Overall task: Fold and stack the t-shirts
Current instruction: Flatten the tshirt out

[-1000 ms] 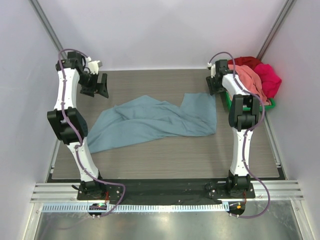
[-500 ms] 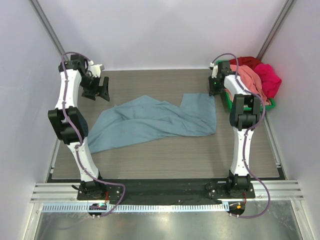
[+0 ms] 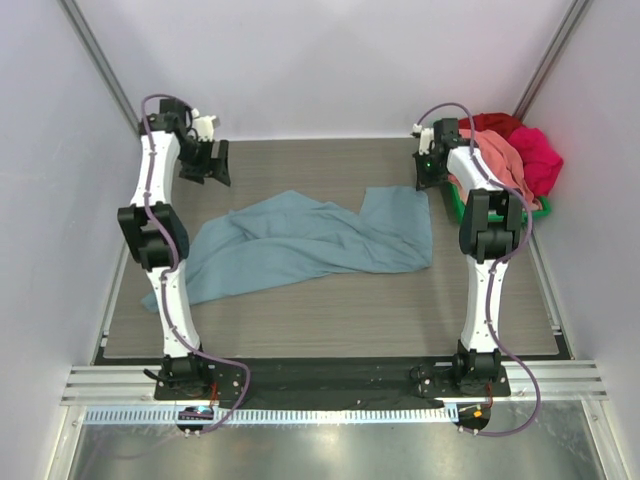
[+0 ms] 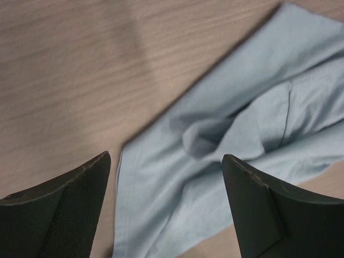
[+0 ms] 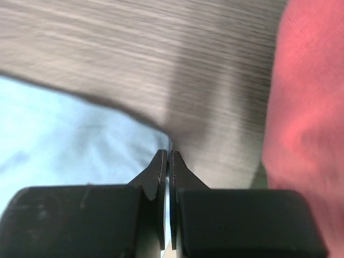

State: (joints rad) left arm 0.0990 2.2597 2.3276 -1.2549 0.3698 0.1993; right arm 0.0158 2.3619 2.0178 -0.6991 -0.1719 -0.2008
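A large dusty blue-grey t-shirt (image 3: 310,240) lies crumpled and spread across the middle of the table. My right gripper (image 3: 429,172) is low at the shirt's far right corner. In the right wrist view its jaws (image 5: 168,153) are shut, with the corner of the blue cloth (image 5: 64,140) running in between them. My left gripper (image 3: 212,163) hangs open above the back left of the table, off the cloth. Its wrist view looks down on the shirt's left end (image 4: 242,123) between the wide-apart fingers (image 4: 165,157). Salmon-pink (image 3: 495,155), magenta (image 3: 537,155) and red (image 3: 490,123) t-shirts are heaped at the back right.
The heap of t-shirts rests in a green bin (image 3: 455,207) just right of my right gripper; the salmon cloth (image 5: 306,97) fills the right side of the right wrist view. White walls stand close behind and on both sides.
The right gripper has closed at the shirt's far right corner. The left arm has swung a little to the right and back, its gripper still open.
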